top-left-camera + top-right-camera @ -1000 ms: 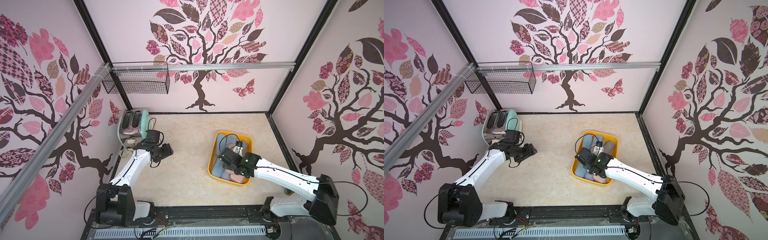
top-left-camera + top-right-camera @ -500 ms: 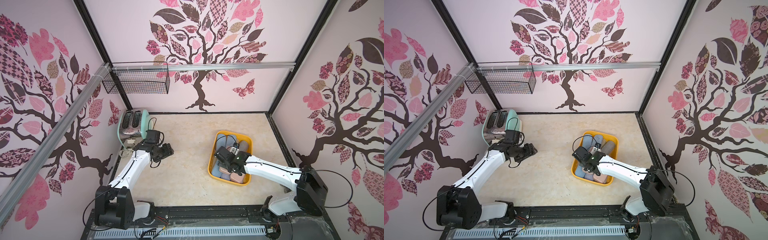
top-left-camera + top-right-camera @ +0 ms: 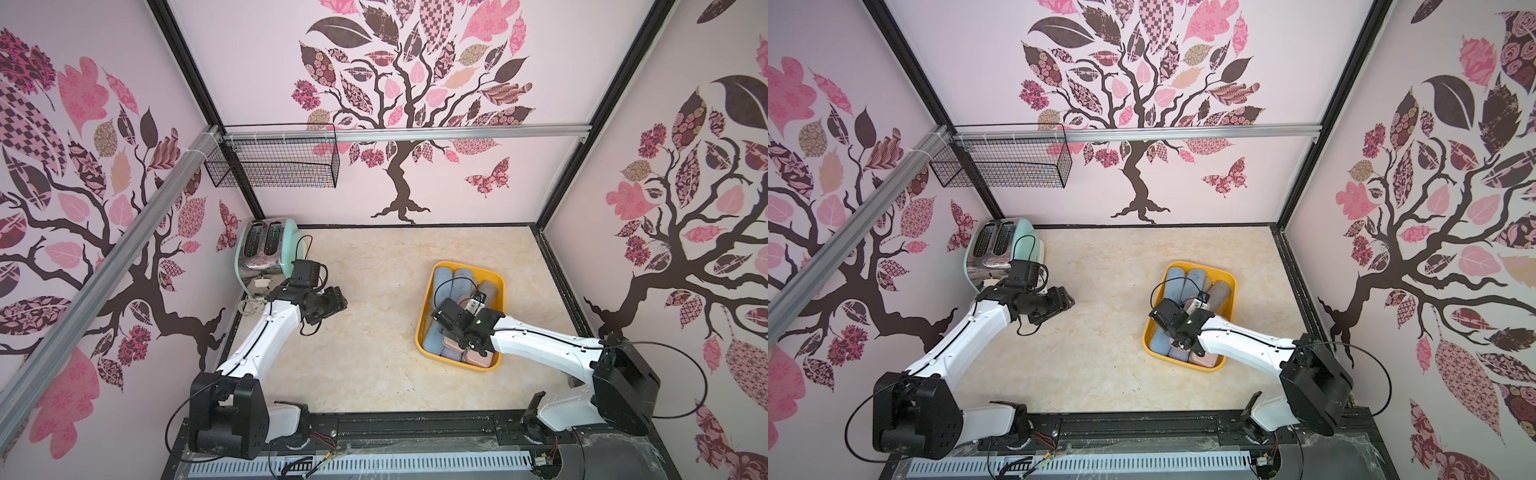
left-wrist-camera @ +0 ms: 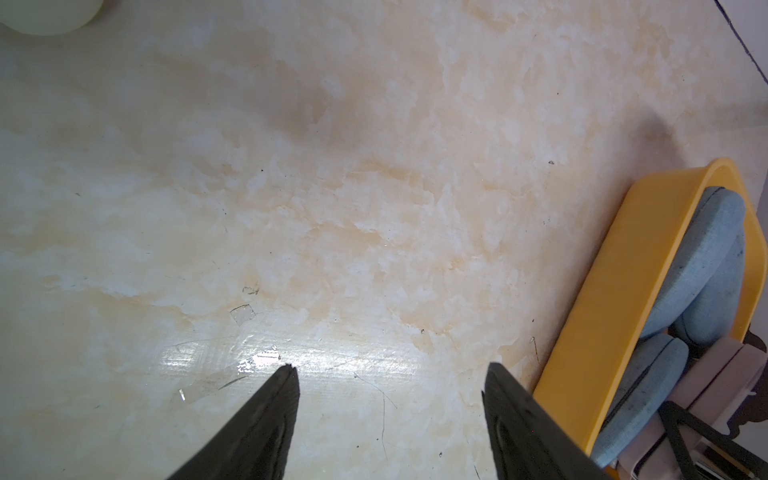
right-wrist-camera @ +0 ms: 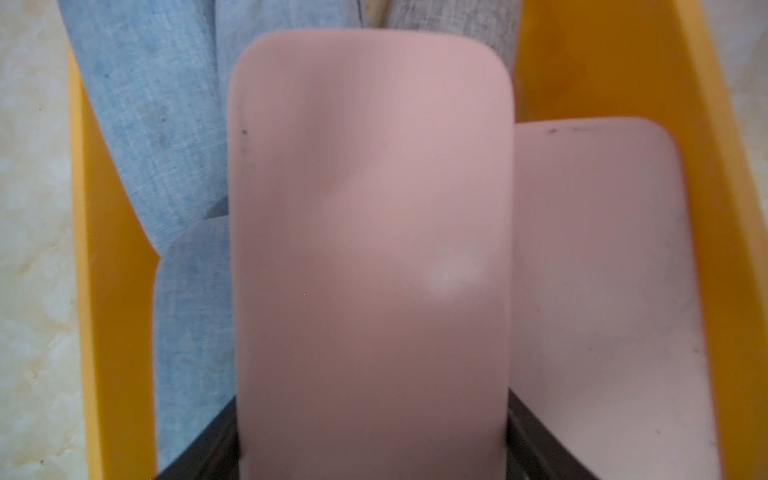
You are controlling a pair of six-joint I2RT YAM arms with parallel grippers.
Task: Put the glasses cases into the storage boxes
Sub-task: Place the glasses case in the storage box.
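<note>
- Jaws of the right tool (image 5: 372, 405) clamp a pink glasses case (image 5: 370, 216) inside the yellow storage box (image 5: 116, 332); a second pink case (image 5: 602, 291) lies just beside that tool.
- Left tool (image 4: 391, 368) hangs released, empty, above the desk (image 4: 332, 187).

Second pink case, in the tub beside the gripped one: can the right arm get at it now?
Probably not yet. The right gripper is shut on the held pink case, so its jaws are full. The second pink case lies close beside it in the tub, likely reachable once that load is released.
</note>
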